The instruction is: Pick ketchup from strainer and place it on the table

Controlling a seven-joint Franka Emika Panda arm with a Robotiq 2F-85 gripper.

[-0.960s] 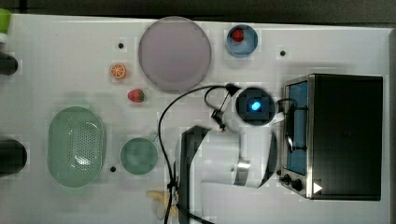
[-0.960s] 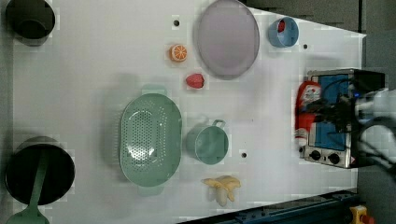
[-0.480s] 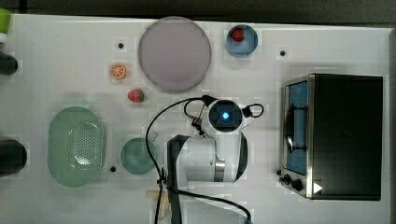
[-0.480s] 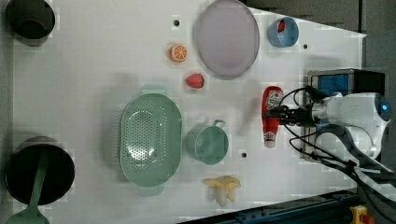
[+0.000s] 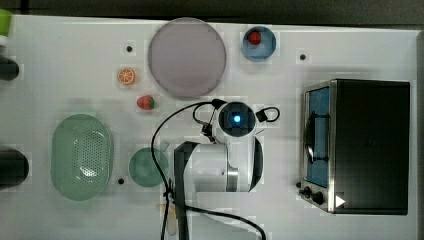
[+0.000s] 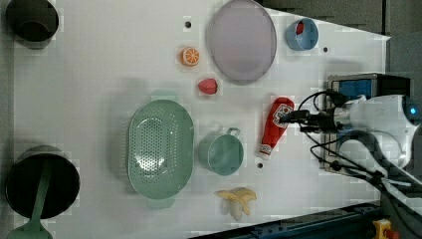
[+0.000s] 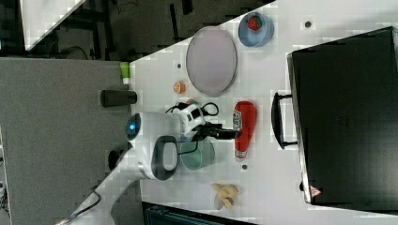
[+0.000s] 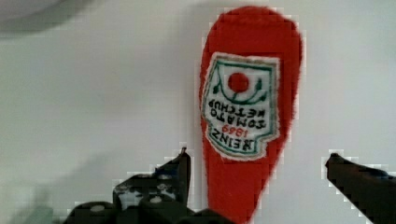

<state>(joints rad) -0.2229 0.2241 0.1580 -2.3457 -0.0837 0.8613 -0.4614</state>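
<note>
on the table (image 6: 99,74), at the cup's (image 6: 221,153) 3 o'clock in the left view, lies the ketchup (image 6: 275,124); gripper (image 8: 257,175) fingers stand apart, straddling it, strainer (image 6: 160,148) empty.

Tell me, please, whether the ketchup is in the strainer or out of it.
Out. The ketchup lies flat on the table, past the green cup from the strainer, which is empty.
</note>
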